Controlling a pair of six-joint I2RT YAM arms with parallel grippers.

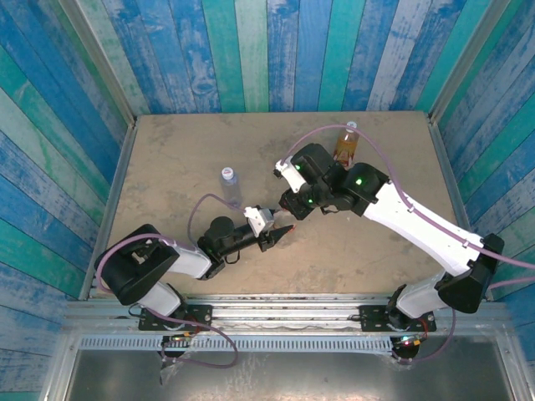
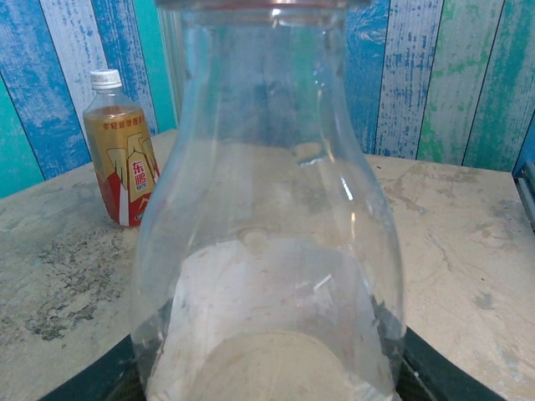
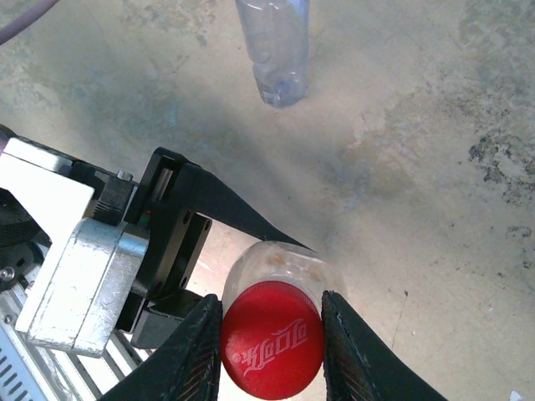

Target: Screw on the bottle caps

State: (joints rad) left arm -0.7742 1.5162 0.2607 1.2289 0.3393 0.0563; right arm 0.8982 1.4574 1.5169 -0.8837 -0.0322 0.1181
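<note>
A clear bottle (image 2: 267, 209) is held upright above the table, and my left gripper (image 2: 267, 372) is shut on its lower body. The bright red cap (image 3: 272, 338) sits on that bottle's neck (image 3: 280, 263), and my right gripper (image 3: 272, 341) is shut on it from above, one finger (image 3: 196, 355) on each side. From overhead the two grippers meet near the table's middle, left gripper (image 1: 280, 234) low and right gripper (image 1: 294, 209) above it. The bluish bottle (image 1: 230, 185) wears a pale cap. The amber bottle (image 1: 347, 144) with its orange label (image 2: 125, 171) wears a white cap (image 2: 106, 79).
The bluish bottle (image 3: 276, 50) stands a short way beyond the left arm's wrist block (image 3: 75, 267). Blue and green plank walls (image 1: 267, 50) enclose the tabletop (image 1: 184, 150) on three sides. A metal rail (image 1: 276, 313) runs along the near edge.
</note>
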